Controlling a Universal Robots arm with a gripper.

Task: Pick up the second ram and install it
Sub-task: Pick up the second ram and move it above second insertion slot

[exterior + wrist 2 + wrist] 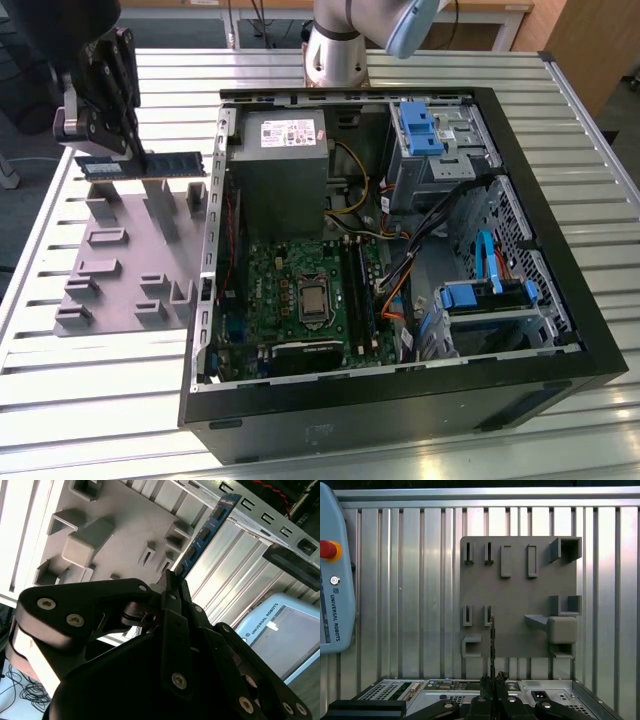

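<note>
The table (420,580) is shiny ribbed metal. The grey tray (520,595) is dull smooth plastic. The second ram (176,163) is a thin smooth board.

Bright, even light all over the bench here: in the exterior view the slatted metal table (90,400) shines pale, almost white along its ribs. Inside the open computer case (590,340) it's dimmer, black walls swallowing the light, deep corners in shadow. In the second wrist view the table burns out to plain white at one corner, and the gripper (172,580) looms close, near black, its screws sharp and clear, while the second ram (205,532) it clamps catches a clean blue glint. In the first wrist view streaks of sheen run down the ribs; the grey fixture tray (520,590) sits matt, its posts throwing short soft shadows
</note>
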